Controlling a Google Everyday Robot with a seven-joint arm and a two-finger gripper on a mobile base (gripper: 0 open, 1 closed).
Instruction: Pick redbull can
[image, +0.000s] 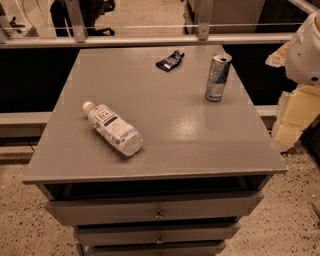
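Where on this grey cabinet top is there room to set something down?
Bare: the front right, between the lying clear plastic bottle and the upright silver-blue can, and the back left corner. Crowded: back right, with can and dark blue packet. Gripper: at the right edge of view.

Dim warm light from above — soft glare on the tabletop (195, 127), dark shadow beneath; claw at the right edge of view.

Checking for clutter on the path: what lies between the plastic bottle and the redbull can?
Only bare grey tabletop, per the camera view, between bottle and redbull can. The gripper is at the right edge of view.
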